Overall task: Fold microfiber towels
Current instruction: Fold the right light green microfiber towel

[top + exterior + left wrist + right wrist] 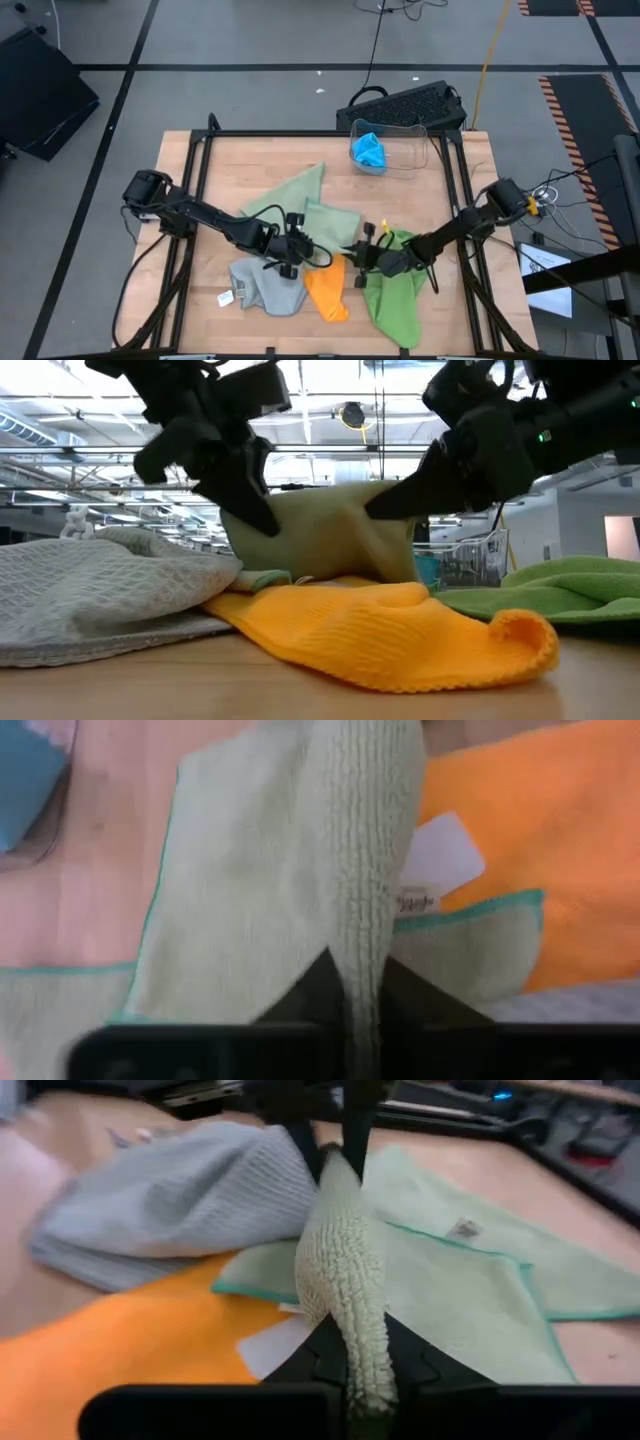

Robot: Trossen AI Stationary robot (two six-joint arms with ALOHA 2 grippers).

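A: Towels everywhere around the sage green towel (pixel 305 205). Taking that one as the anchor on the wooden surface (pixel 190 180), going left to right: what's on its left?

B: The grey towel (pixel 268 285), bunched just beside its lower left corner, with a small white tag (pixel 226 297) lying at its outer edge. The left pincer (pixel 298 250) sits over the sage towel's near edge, fingers pressed together on a raised fold of it.

A: And next along?

B: The orange towel (pixel 328 288), touching the sage towel's near edge; from table height it lies in front and hides the lower part of the lifted fold. A white label (pixel 435 865) shows on the sage towel's teal hem (pixel 470 910); its print is too small to read.

A: The right side?

B: The right pincer (pixel 362 256) is clamped on the same lifted ridge of sage cloth, facing the left one. Just beyond it lies the lime green towel (pixel 392 290). Behind the sage towel, a clear bin (pixel 400 150) holds the bright blue towel (pixel 369 151), and a black case with a handle rests past that.
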